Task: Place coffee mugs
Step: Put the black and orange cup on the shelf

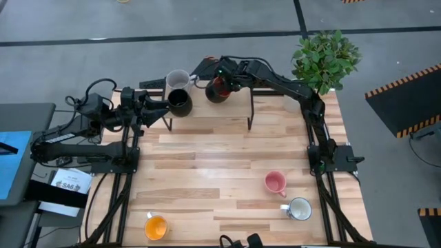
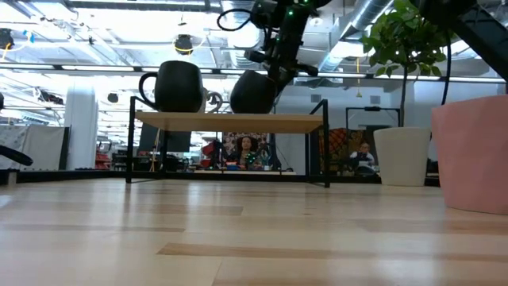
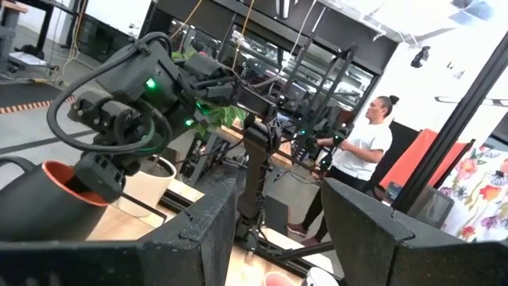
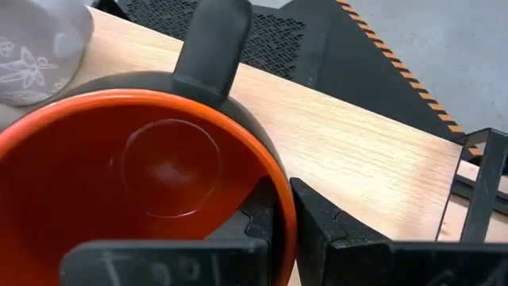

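Right gripper [image 1: 222,84] is pinching the red-orange mug's [image 1: 217,90] rim above the shelf [image 1: 207,126]; left gripper [image 1: 157,110] is sitting open beside the black mug [image 1: 180,102].

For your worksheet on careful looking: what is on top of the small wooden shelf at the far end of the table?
On the shelf stands a black mug. The right gripper holds a red-lined mug above it. A white mug sits behind, largely hidden in the low view.

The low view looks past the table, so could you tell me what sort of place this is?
Probably a robotics lab or workshop hall: exposed ceiling ducts, other dark robot rigs beside a standing person, and yellow-black hazard tape on the grey floor.
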